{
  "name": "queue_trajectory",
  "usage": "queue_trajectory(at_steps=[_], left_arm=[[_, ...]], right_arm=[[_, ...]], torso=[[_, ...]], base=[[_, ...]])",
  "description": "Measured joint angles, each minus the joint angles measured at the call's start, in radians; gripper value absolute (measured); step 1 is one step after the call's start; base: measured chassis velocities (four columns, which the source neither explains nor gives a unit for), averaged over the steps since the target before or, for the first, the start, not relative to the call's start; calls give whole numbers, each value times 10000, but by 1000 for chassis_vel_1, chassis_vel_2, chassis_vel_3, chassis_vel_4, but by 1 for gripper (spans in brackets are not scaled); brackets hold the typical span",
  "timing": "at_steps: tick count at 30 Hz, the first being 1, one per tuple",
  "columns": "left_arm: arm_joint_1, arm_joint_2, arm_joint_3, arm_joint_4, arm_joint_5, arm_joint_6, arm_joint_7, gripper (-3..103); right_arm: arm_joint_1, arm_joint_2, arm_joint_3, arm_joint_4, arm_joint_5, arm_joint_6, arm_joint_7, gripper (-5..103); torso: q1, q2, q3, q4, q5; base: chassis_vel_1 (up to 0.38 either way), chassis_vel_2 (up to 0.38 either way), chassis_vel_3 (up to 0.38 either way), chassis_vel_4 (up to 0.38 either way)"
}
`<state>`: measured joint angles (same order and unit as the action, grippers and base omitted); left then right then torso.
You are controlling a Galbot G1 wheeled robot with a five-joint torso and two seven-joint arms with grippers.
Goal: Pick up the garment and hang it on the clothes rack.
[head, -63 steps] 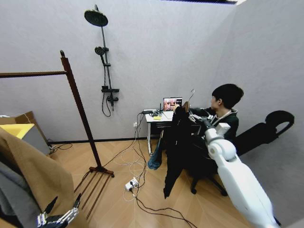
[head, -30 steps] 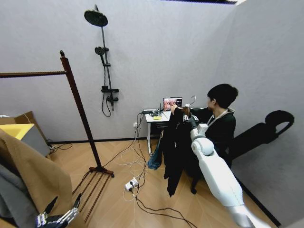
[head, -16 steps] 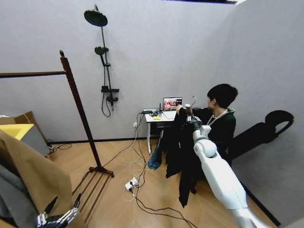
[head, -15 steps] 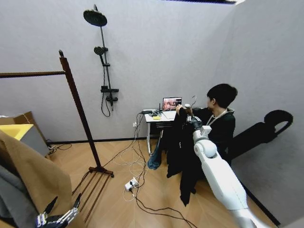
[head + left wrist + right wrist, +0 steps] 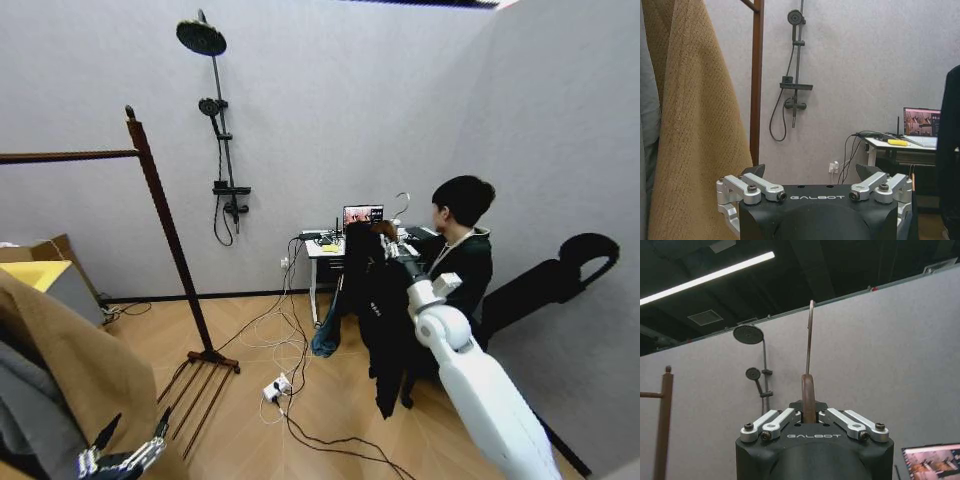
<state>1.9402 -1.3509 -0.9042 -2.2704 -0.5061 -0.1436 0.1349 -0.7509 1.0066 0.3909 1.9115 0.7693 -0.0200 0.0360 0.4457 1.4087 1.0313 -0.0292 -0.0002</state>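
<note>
Wooden rack on the left, black jacket out right

Left gripper (image 5: 122, 460) sits low at 7 o'clock by the tan coat (image 5: 70, 370), jaws spread. Clothes rack (image 5: 160, 215) stands at 9 o'clock. Right gripper (image 5: 809, 410) pinches the hanger (image 5: 809, 390), holding the garment (image 5: 380, 300) up at 3 o'clock.

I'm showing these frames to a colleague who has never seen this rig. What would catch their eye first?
Probably the black jacket dangling mid-room from its wooden hanger, which the right gripper clamps out in front of the desk. Next, the tall reddish-brown clothes rack on the left, its bar bare near the post, and the tan coat draped low beside the left gripper.
</note>
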Motion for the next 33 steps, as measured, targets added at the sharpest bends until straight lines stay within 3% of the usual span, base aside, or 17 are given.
queue_trajectory(at_steps=[9, 33], left_arm=[[-1, 0, 0, 1, 0, 0, 1, 100], [0, 0, 0, 0, 0, 0, 1, 100]], right_arm=[[-2007, -943, 901, 1392, 581, -283, 51, 10], [-3902, -646, 2352, 2074, -547, 41, 196, 10]], torso=[[-1, 1, -1, -6, 3], [-1, 1, 1, -3, 2]], base=[[0, 0, 0, 0], [12, 9, 7, 11]])
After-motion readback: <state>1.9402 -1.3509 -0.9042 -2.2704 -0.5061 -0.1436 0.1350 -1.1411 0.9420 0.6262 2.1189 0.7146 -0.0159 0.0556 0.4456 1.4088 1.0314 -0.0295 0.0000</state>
